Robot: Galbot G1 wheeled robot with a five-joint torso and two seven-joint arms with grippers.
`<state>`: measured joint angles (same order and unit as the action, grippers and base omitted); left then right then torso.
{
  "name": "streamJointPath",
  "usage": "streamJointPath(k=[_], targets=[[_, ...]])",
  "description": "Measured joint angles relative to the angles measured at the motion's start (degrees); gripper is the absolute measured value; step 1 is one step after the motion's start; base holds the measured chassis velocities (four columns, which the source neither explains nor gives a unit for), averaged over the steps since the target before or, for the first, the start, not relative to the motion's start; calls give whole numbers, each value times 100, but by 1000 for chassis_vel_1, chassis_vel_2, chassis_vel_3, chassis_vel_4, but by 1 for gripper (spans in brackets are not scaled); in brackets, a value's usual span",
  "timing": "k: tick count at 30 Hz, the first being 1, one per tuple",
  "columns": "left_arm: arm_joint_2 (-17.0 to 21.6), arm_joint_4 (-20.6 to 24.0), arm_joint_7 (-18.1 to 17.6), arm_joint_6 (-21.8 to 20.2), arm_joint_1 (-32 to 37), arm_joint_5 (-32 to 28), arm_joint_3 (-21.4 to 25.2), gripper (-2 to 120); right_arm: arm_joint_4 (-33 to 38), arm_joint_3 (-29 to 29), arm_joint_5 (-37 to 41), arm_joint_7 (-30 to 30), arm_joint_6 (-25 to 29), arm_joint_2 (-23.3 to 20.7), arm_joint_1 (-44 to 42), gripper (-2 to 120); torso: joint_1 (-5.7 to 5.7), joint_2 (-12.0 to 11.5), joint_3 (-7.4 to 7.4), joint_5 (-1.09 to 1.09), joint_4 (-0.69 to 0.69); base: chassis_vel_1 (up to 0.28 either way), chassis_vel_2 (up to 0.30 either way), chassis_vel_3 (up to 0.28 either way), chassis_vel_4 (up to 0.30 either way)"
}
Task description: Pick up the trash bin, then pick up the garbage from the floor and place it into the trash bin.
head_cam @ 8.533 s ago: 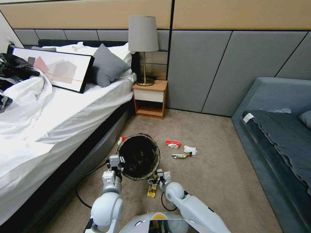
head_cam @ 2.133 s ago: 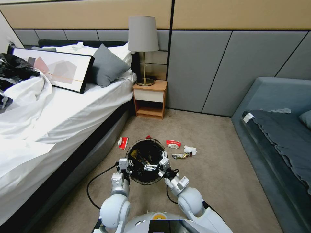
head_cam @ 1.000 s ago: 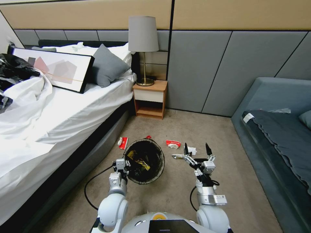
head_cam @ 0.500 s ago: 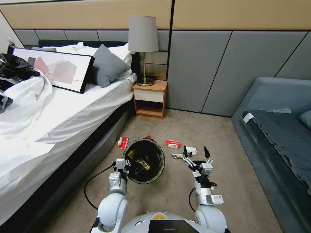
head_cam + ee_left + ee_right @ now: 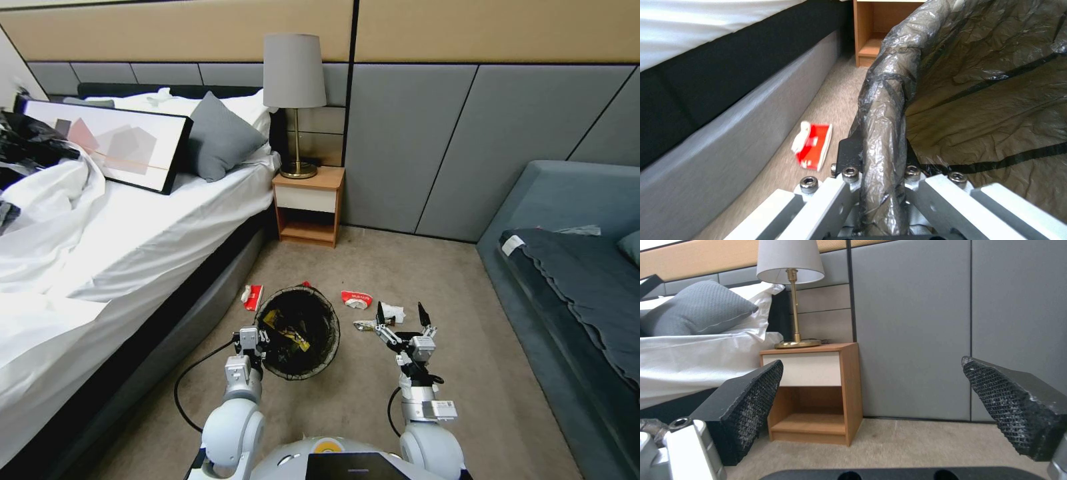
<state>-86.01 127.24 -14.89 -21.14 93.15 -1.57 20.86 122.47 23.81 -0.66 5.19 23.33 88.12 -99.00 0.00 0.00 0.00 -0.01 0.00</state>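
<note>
right gripper [image 5: 400, 316] has left the trash bin [image 5: 297, 333], spread wide; garbage [image 5: 373, 317] just beyond it | left gripper [image 5: 249, 337] clamps bin rim

1. Looks like a bedroom, probably a hotel room: a bed [image 5: 133, 220] with white sheets is sitting along the left, with a grey pillow [image 5: 220, 137] leaning at its head.
2. A wooden nightstand [image 5: 310, 203] is carrying a lamp [image 5: 295, 100].
3. Padded wall panels [image 5: 467, 133], beige carpet [image 5: 413, 267], and a blue sofa [image 5: 573, 267] are filling the right.
</note>
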Motion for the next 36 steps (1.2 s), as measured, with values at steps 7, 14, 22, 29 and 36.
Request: streamJointPath(k=[7, 14, 22, 29, 36], targets=[[0, 0, 0, 14, 19, 4, 15, 0, -63, -5, -2, -28, 10, 1, 34, 100, 0, 0, 0, 1, 0, -151, 162, 158, -164], [-5, 0, -2, 16, 18, 5, 16, 0, -204, 36, 36, -246, 332, 3, 147, 100, 1, 0, 0, 1, 0, -114, 116, 118, -101], [-12, 0, -7, 16, 26, 10, 16, 0, -280, 79, -16, -294, 444, -7, 231, 100, 0, 1, -1, 2, 0, -9, 10, 4, -5], [1, 2, -8, 17, 47, 16, 8, 0, -183, 177, -203, -117, -68, -253, 283, 100, 0, 0, -1, 2, 0, 0, 0, 0, 0], [23, 22, -8, 21, 62, 17, -3, 0, 213, 96, 229, 602, -2089, -725, 252, 100, 0, 0, -1, 2, -1, 0, 0, 0, 0]])
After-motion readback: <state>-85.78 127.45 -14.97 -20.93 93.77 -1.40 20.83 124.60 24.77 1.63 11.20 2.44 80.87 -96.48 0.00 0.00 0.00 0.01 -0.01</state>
